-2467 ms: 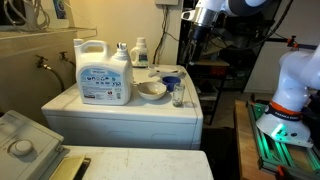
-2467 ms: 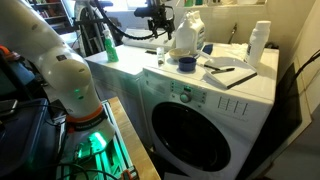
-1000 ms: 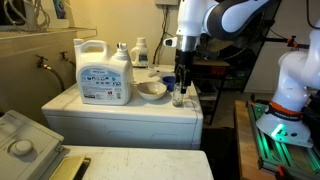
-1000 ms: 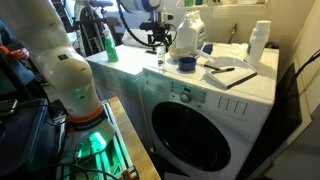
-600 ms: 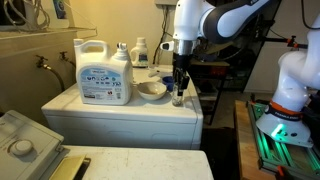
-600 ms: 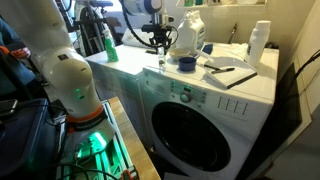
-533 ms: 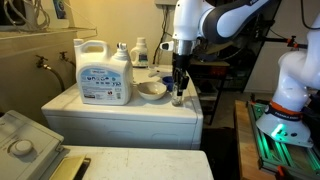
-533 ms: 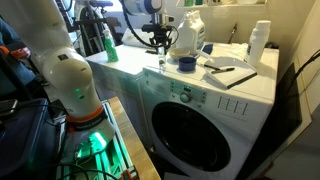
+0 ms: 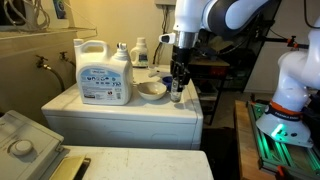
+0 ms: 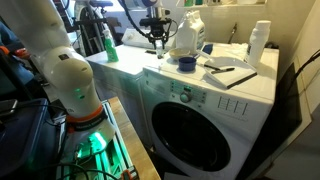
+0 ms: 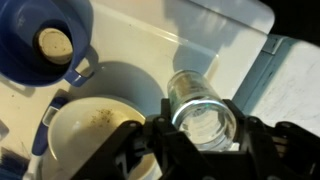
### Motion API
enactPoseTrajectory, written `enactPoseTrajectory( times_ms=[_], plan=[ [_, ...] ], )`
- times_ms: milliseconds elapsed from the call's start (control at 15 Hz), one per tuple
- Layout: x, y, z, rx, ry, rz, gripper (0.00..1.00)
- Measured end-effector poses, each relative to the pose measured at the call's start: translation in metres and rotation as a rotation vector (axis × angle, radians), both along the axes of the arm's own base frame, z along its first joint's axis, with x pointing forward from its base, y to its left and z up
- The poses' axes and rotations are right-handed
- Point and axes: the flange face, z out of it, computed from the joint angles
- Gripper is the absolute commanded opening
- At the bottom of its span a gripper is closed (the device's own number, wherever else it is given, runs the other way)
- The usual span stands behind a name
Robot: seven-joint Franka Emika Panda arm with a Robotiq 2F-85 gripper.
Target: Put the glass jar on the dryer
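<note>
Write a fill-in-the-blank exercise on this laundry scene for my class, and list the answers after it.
1. In the wrist view, the jar sits between the two fingers of the ____.
2. In the same view, the white dish next to the jar is a ____.
3. The round cup near that dish is coloured ____.

Missing words: end effector; bowl; blue.

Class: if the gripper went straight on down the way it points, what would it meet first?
The glass jar, sitting between the fingers of the gripper in the wrist view; they already grip it.
</note>
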Motion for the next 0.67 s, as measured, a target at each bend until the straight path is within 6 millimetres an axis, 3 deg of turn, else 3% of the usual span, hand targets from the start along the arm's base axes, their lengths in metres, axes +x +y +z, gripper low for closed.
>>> enactPoseTrajectory(
  times_ms=[200,467,667],
  plan=[
    [-0.023,0.038,0.007,-0.036,0.05,0.158,0.27],
    [-0.058,0.095,0.0,-0.066,0.099,0.365,0.27],
    [-0.072,0.134,-0.003,-0.037,0.107,0.481,0.27]
  ],
)
